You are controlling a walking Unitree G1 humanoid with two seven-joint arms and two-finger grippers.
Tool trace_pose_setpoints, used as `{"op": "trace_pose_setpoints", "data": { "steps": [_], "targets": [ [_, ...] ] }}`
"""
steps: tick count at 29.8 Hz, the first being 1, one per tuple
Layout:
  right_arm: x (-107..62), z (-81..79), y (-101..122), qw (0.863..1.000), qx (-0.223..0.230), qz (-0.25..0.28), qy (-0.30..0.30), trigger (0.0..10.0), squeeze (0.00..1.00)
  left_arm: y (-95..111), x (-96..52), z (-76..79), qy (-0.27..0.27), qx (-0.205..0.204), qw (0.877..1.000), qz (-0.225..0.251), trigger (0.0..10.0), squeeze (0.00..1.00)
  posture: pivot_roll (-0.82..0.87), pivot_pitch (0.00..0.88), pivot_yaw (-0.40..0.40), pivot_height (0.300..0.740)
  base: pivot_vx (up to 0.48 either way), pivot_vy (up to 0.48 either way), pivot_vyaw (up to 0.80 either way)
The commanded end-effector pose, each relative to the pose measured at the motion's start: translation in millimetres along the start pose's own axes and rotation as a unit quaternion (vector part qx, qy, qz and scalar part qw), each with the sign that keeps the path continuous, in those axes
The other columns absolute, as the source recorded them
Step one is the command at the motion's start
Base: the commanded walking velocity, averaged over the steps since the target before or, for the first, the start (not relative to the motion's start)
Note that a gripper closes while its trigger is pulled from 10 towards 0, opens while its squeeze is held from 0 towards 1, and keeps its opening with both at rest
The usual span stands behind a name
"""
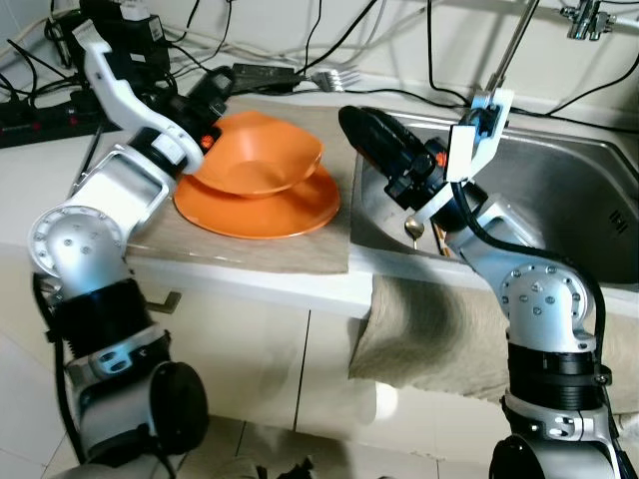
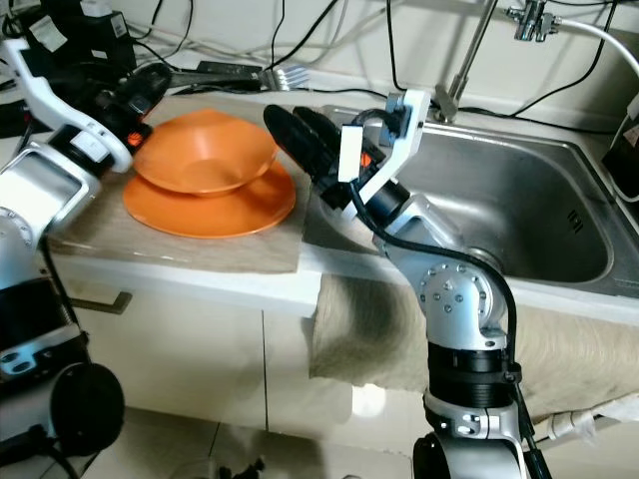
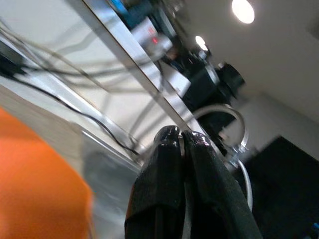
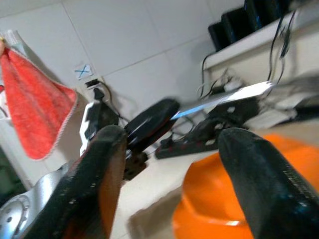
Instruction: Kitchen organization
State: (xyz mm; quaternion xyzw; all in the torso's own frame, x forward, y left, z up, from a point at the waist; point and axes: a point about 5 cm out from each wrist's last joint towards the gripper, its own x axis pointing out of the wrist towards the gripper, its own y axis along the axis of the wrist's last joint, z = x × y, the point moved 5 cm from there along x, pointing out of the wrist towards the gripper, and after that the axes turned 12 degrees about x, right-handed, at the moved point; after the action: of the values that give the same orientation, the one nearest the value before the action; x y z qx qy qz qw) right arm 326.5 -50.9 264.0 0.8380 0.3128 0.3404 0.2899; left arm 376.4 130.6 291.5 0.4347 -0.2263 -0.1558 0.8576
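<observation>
Beside open right hand (image 2: 300, 135): orange bowl (image 2: 205, 152), apart.

An orange bowl (image 1: 262, 152) nested on a wide orange plate (image 1: 262, 208) takes up the middle of the beige cloth mat (image 1: 260, 251) on the white counter (image 1: 40, 165), leaving bare mat along the counter's front edge and behind the dishes. Black cables (image 1: 150, 45) and a power strip (image 1: 40, 108) crowd the counter's back edge, with a metal fork (image 2: 285, 75) held up in the left gripper. The stainless steel sink basin (image 2: 519, 215) lies open toward its right side; a spoon (image 1: 413, 230) leans at its front left corner. The tap's thin pipe (image 2: 471, 50) rises from the sink's back edge.
</observation>
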Motion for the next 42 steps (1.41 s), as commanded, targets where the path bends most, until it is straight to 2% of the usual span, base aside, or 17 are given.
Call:
{"op": "trace_pose_setpoints", "data": {
  "steps": [1, 6, 9, 15, 16, 17, 18, 19, 31, 32, 33, 34, 36, 38, 39, 40, 42],
  "targets": [
    [0.6, -4.6, 4.6, 1.000, 0.005, 0.007, 0.003, 10.0, 1.00, -1.3, 1.5, 14.3, -0.023, 0.003, 1.000, -0.004, 0.0, 0.00, -0.01, 0.000, -0.034, 0.740, 0.000, 0.000, 0.00],
    [2.1, -2.3, 8.3, 0.999, 0.028, 0.025, -0.010, 10.0, 1.00, -7.6, 3.5, 22.0, -0.035, -0.005, 0.999, -0.009, 0.0, 0.00, -0.02, 0.000, -0.029, 0.740, 0.000, 0.000, 0.00],
    [2.1, 11.9, 25.1, 0.993, 0.049, 0.088, -0.056, 10.0, 1.00, -11.4, 4.4, 25.7, -0.043, -0.021, 0.999, -0.011, 0.0, 0.00, -0.02, 0.000, -0.026, 0.740, 0.000, 0.000, 0.00],
    [0.1, 18.0, 37.3, 0.988, 0.077, 0.121, -0.065, 10.0, 1.00, -14.8, 2.9, 34.0, -0.064, -0.046, 0.997, -0.013, 0.0, 0.00, -0.02, 0.000, -0.026, 0.740, 0.000, 0.000, 0.00],
    [0.4, 17.2, 38.8, 0.986, 0.086, 0.125, -0.062, 10.0, 0.96, -16.7, 2.2, 37.7, -0.072, -0.053, 0.996, -0.015, 0.0, 0.00, -0.02, 0.000, -0.027, 0.740, 0.000, 0.000, 0.00],
    [0.7, 16.7, 39.8, 0.986, 0.093, 0.127, -0.060, 10.0, 0.80, -18.3, 1.5, 40.7, -0.079, -0.059, 0.995, -0.016, 0.0, 0.00, -0.02, 0.000, -0.027, 0.740, 0.000, 0.000, 0.00],
    [0.7, 16.7, 39.8, 0.986, 0.093, 0.127, -0.060, 10.0, 0.80, -18.3, 1.5, 40.7, -0.079, -0.059, 0.995, -0.016, 0.0, 0.00, -0.02, 0.000, -0.027, 0.740, 0.000, 0.000, 0.00],
    [1.4, 16.7, 41.1, 0.984, 0.105, 0.131, -0.059, 10.0, 0.00, -20.4, 0.5, 45.8, -0.093, -0.074, 0.993, -0.016, 0.0, 0.00, -0.02, 0.000, -0.028, 0.740, 0.000, 0.000, 0.00],
    [3.0, 17.0, 41.7, 0.982, 0.126, 0.128, -0.057, 10.0, 0.00, -30.3, -4.6, 66.3, -0.139, -0.104, 0.984, -0.032, 0.0, 0.00, -0.02, 0.000, -0.029, 0.740, 0.000, 0.000, 0.00],
    [2.8, 17.3, 42.4, 0.982, 0.127, 0.130, -0.057, 9.2, 0.00, -29.6, -4.9, 66.7, -0.140, -0.106, 0.984, -0.032, 0.0, 0.00, -0.02, 0.000, -0.029, 0.740, 0.000, 0.000, 0.00],
    [2.3, 17.9, 43.2, 0.981, 0.129, 0.131, -0.058, 4.1, 0.00, -29.3, -5.6, 67.2, -0.142, -0.108, 0.984, -0.032, 0.0, 0.00, -0.02, 0.000, -0.029, 0.740, 0.000, 0.000, 0.00],
    [2.3, 17.9, 43.2, 0.981, 0.129, 0.131, -0.058, 4.1, 0.00, -29.3, -5.6, 67.2, -0.142, -0.108, 0.984, -0.032, 0.0, 0.00, -0.02, 0.000, -0.029, 0.740, 0.000, 0.000, 0.00],
    [1.4, 19.4, 45.2, 0.980, 0.134, 0.137, -0.060, 1.4, 0.00, -28.8, -7.0, 69.9, -0.152, -0.119, 0.981, -0.033, 0.0, 0.00, -0.02, 0.000, -0.029, 0.740, 0.000, 0.000, 0.00],
    [1.2, 19.7, 45.7, 0.979, 0.135, 0.138, -0.061, 1.4, 0.00, -28.7, -7.3, 70.5, -0.154, -0.121, 0.980, -0.033, 0.0, 0.00, -0.02, 0.000, -0.029, 0.740, 0.000, 0.000, 0.00],
    [1.0, 19.9, 46.1, 0.979, 0.135, 0.139, -0.061, 1.2, 0.00, -28.8, -7.6, 71.1, -0.156, -0.124, 0.979, -0.033, 0.0, 0.00, -0.02, 0.000, -0.029, 0.740, 0.000, 0.000, 0.00],
    [0.9, 20.0, 46.9, 0.979, 0.135, 0.141, -0.060, 0.0, 0.00, -30.3, -8.4, 72.2, -0.159, -0.122, 0.979, -0.037, 0.0, 0.00, -0.02, 0.000, -0.029, 0.740, 0.000, 0.000, 0.00],
    [0.9, 20.0, 48.0, 0.979, 0.135, 0.142, -0.059, 0.0, 0.00, -32.4, -9.5, 74.1, -0.165, -0.122, 0.978, -0.042, 0.0, 0.00, -0.02, 0.000, -0.028, 0.740, 0.000, 0.000, 0.00]
  ]
}}
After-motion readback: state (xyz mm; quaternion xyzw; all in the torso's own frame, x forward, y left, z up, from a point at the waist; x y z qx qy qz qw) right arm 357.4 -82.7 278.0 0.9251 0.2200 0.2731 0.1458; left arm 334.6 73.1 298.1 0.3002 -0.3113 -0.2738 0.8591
